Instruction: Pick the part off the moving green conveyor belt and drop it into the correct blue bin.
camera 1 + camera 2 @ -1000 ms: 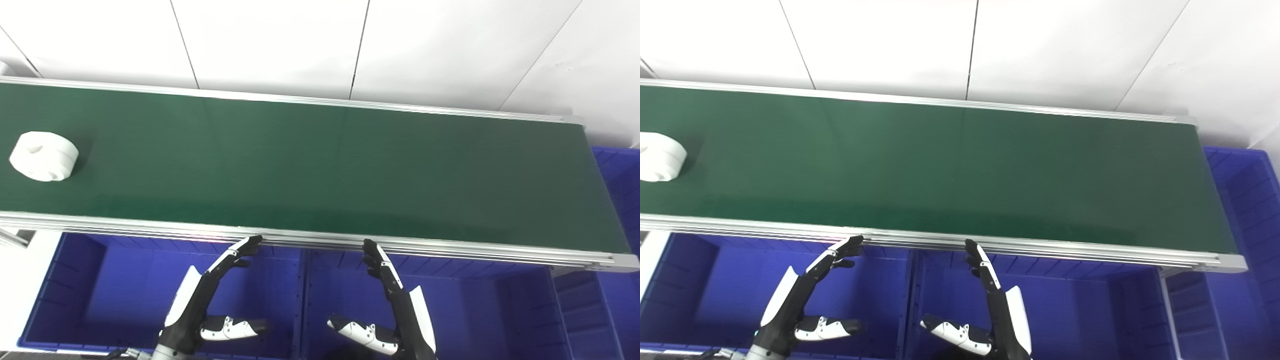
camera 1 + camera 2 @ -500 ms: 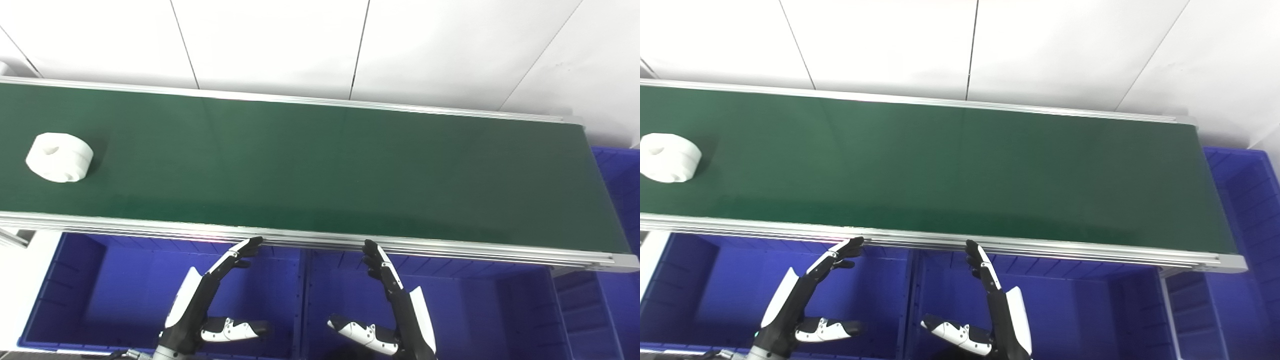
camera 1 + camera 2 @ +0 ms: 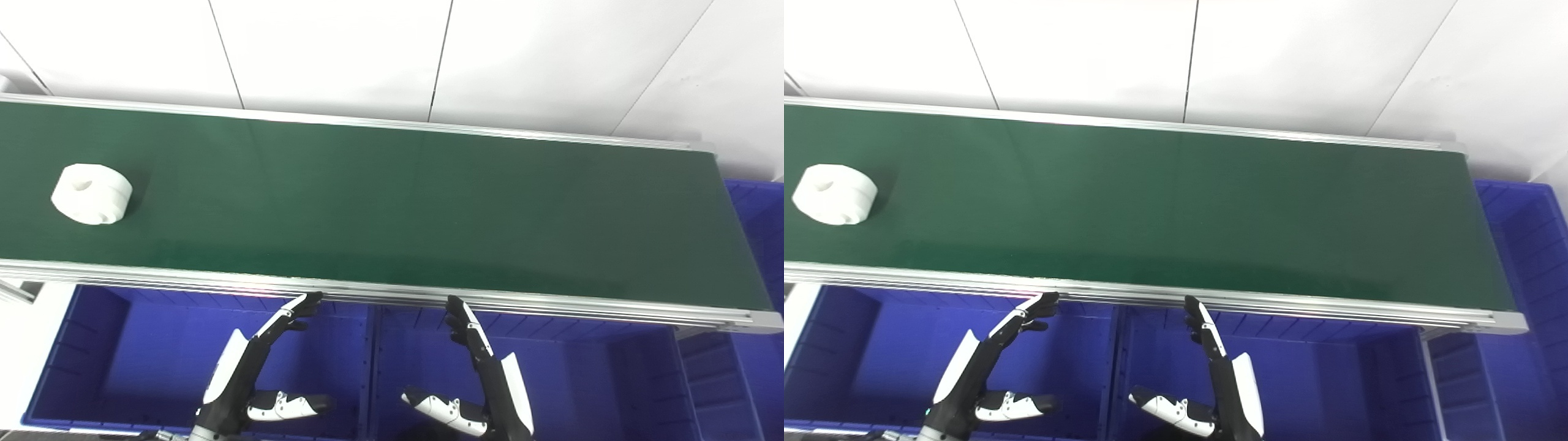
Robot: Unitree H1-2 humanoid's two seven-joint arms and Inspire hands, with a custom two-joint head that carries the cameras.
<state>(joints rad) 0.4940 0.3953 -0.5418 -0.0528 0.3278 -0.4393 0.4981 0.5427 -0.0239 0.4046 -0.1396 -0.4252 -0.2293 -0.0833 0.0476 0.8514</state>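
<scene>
A white round part (image 3: 92, 194) with a hole in its top lies at the far left of the green conveyor belt (image 3: 392, 202). My left hand (image 3: 251, 373) is open below the belt's near rail, fingers stretched up toward the rail, thumb out to the right. My right hand (image 3: 484, 380) is open too, fingers pointing up, thumb out to the left. Both hands hover over the blue bins and hold nothing. The part is far to the left of both hands.
Two blue bins sit below the belt's near rail: one at left (image 3: 122, 355), one at right (image 3: 582, 373), split by a divider between my hands. Another blue bin (image 3: 756, 208) stands past the belt's right end. A white wall runs behind the belt.
The white part has ridden the belt to the right. Both hands have stayed almost still.
</scene>
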